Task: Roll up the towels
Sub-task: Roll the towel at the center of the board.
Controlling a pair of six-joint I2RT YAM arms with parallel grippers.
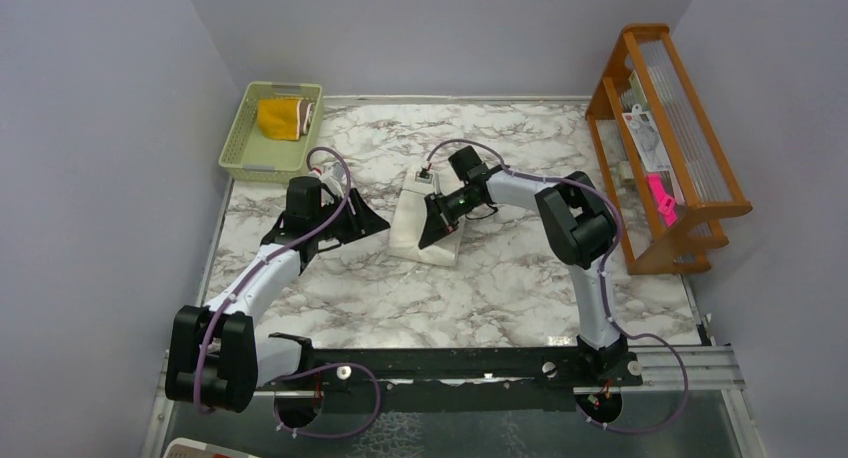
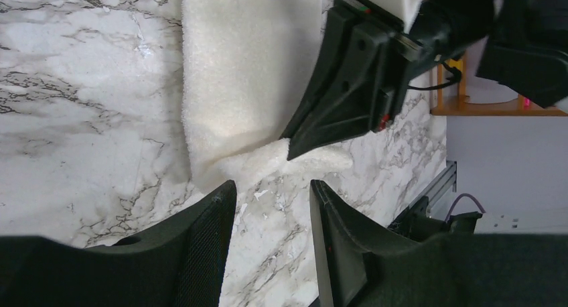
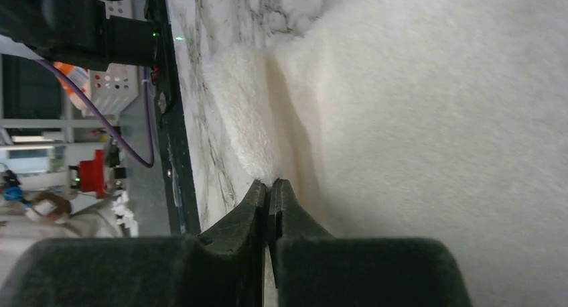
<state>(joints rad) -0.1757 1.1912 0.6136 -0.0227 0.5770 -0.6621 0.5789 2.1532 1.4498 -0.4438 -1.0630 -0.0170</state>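
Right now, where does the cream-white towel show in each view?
Top external: cream-white towel mid-table, under the right gripper.
Left wrist: towel at upper centre, just beyond the open left gripper.
Right wrist: towel fills the right side.
Shared landmark: the right gripper's shut tip at the towel's edge.

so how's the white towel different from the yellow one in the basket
Colour: the white towel is plain cream; the yellow towel shows a brown edge.
Place: the white towel lies on the table; the yellow towel sits bundled in the green basket.
Handling: the right tool is shut on the white towel's near edge; no tool touches the yellow towel.
Both are soft cloth.
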